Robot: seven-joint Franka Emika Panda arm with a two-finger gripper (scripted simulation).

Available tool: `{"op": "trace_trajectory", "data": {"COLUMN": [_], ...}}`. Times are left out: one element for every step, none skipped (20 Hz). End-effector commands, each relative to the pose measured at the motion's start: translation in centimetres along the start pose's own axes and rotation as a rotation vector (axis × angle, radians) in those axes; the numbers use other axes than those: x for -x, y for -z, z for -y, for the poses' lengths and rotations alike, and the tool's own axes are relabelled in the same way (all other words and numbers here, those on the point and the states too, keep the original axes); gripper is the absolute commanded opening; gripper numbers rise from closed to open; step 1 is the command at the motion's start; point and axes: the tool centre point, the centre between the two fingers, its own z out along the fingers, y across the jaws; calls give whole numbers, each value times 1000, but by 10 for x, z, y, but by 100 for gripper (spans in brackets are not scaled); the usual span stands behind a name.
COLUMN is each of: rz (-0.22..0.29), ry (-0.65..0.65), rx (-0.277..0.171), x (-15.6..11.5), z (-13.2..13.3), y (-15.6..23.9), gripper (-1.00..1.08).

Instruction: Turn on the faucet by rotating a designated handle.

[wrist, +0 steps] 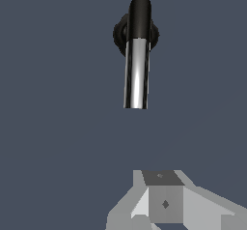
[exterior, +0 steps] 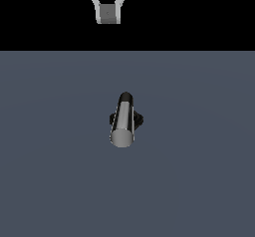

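On the grey floor (exterior: pixel 199 181) I see the faucet (exterior: pixel 124 119) with its handle (exterior: pixel 123 124) lying level; my gripper (exterior: pixel 107 13) hangs well apart from it, fingers seemingly together, holding nothing

One small faucet (exterior: pixel 124 121) stands on the one flat slate-blue floor (exterior: pixel 199 181), and it is made up of one squat black lobed base (wrist: pixel 120 33), one black rounded elbow (wrist: pixel 140 16) and one shiny silver-grey cylindrical bar handle (exterior: pixel 122 126) with one flat round end. One pale grey robot gripper (exterior: pixel 107 13) is in view, seen in both the exterior and wrist views; its separate fingers cannot be counted with any certainty.
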Motion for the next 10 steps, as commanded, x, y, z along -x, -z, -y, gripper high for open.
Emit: {"op": "trace_trajectory", "data": {"rz": [1,2,2,3,4,4,5,6,6,7], "ry": [4,5,6,8,9,11,12,14,15,16], "rx": [-1,-2,-2,-2,-3,-3,-4,-4,-5,-5], "x": [-4,-6,-7,-9,-10,-12,-14,-15,-17,-19], "z": [4,5,7,8,9,11,12,14,15,17], "y": [-21,-29,-37,-45,-53,-60,-68,-76,-83,-91], "gripper": [-100,-100,-100,-100,-100,-100,-100,-100,-100,-100]}}
